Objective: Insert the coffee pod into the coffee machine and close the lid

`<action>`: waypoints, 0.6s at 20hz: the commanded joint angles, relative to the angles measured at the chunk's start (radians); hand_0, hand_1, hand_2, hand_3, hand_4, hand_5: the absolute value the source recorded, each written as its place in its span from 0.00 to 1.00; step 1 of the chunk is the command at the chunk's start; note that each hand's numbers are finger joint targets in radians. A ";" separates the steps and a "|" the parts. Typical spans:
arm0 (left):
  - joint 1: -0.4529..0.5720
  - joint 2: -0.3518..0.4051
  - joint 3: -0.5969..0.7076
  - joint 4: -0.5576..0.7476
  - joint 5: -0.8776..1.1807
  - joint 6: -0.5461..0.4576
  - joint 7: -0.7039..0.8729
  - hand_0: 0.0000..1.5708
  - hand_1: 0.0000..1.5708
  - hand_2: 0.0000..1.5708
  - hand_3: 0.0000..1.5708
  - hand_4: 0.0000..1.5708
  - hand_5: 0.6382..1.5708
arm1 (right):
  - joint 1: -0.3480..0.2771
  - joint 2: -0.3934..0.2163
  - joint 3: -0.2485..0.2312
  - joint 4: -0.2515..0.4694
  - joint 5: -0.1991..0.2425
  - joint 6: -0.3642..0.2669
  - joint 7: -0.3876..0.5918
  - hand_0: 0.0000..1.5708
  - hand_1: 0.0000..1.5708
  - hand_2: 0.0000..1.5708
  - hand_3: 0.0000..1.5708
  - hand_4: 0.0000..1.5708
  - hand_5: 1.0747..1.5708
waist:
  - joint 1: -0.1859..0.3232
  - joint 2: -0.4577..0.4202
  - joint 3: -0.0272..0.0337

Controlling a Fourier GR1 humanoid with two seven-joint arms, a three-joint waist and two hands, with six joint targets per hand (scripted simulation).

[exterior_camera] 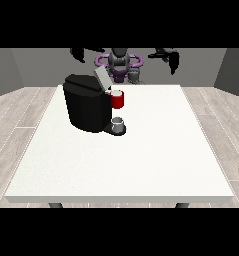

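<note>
Front view shows the hand at the view's left and the hand at the view's right both up high by the robot, holding nothing; I cannot tell how their fingers lie. Far below stands the coffee machine on the white table. Its lid tilts up, open. I cannot see the coffee pod for sure. A small cup sits under the red part. I think no step has begun; next a hand must reach down to the machine
</note>
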 commanded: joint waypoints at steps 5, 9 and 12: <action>0.103 -0.017 -0.075 -0.193 0.092 0.020 0.065 0.00 0.00 0.00 0.00 0.00 1.00 | -0.122 -0.061 -0.104 0.146 -0.065 0.059 0.008 0.00 0.00 0.00 0.00 0.00 1.00 | 0.035 0.074 -0.0001; 0.169 -0.017 -0.103 -0.287 0.117 0.028 0.101 0.00 0.00 0.00 0.00 0.00 1.00 | -0.121 0.011 -0.041 0.188 0.014 0.001 -0.066 0.00 0.00 0.00 0.00 0.00 1.00 | 0.025 0.103 -0.0002; 0.151 0.028 -0.099 -0.321 0.105 0.051 0.132 0.00 0.00 0.00 0.00 0.00 1.00 | -0.170 0.027 -0.031 0.201 0.017 -0.003 -0.055 0.00 0.00 0.00 0.00 0.00 1.00 | 0.002 0.130 -0.0003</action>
